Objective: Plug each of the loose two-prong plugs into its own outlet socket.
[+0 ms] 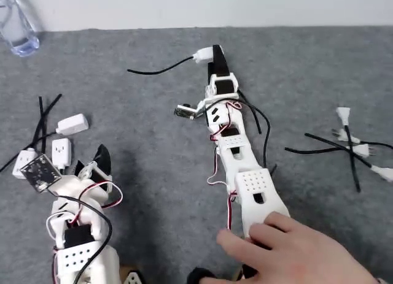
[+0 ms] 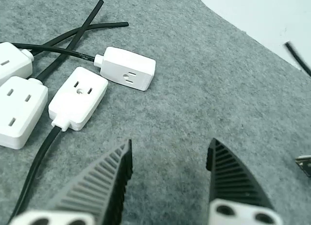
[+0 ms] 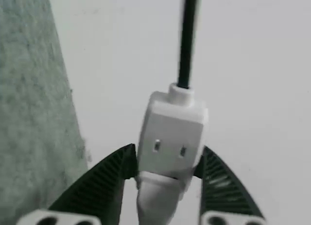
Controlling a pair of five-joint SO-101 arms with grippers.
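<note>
My right gripper is at the far middle of the mat, shut on a white socket with a black cord. A white plug body sits at the socket's near end, between the fingers. My left gripper is open and empty at the front left, just above the mat. Four white outlet sockets lie beside it; the nearest and one on its side are ahead of the open gripper. Several loose plugs lie at the right.
Black cords cross behind the sockets, and more cords tangle among the plugs at the right. A person's hand rests on the right arm's base. A clear bottle stands at the far left corner.
</note>
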